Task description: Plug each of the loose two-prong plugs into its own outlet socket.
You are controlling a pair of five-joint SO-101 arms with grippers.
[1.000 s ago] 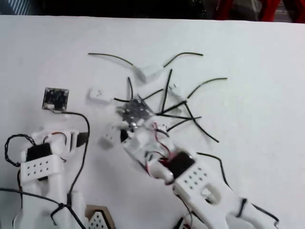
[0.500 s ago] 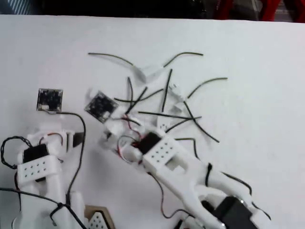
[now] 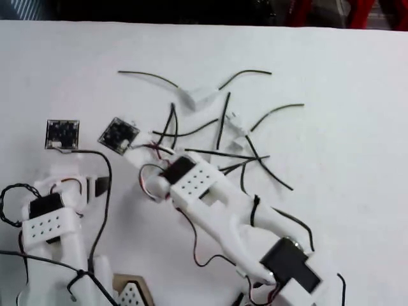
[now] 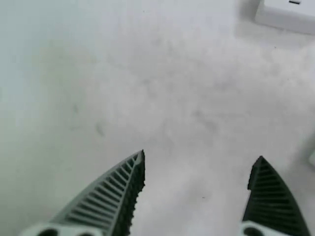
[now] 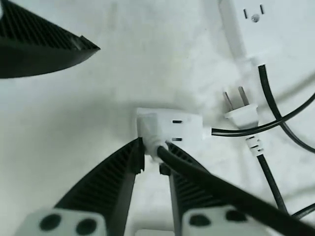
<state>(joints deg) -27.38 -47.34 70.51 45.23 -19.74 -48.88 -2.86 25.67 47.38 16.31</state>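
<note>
The right end effector [image 5: 155,152] is pressed together on a white two-prong plug on a black cord [image 5: 153,143], pinching it just behind its head. The plug's head is over the left end of a white rectangular plastic outlet socket block [image 5: 172,129], whose upper face shows two slots. Whether the prongs are seated cannot be told. Just beside the block lies a second white two-prong plug [image 5: 241,112], prongs bare, and its black cord runs off past another white outlet socket [image 5: 266,19].

The left end effector [image 4: 200,158] hangs spread wide over the bare white counter [image 4: 147,73], holding nothing, with the corner of a white slotted block [image 4: 288,14] well ahead of it.

From above, the right arm [image 3: 204,188] has swung across the counter toward the left arm [image 3: 54,223]. Its square dark circuit board [image 3: 118,135] sat over the middle of the cord tangle a second ago. It moved left half a second later and now lies close to the left arm's matching board [image 3: 62,134], covering the spot where a white block lay in the open. The left arm's board has drifted slightly leftward. The remaining black-corded white plugs [image 3: 194,99] are still scattered where they were.
</note>
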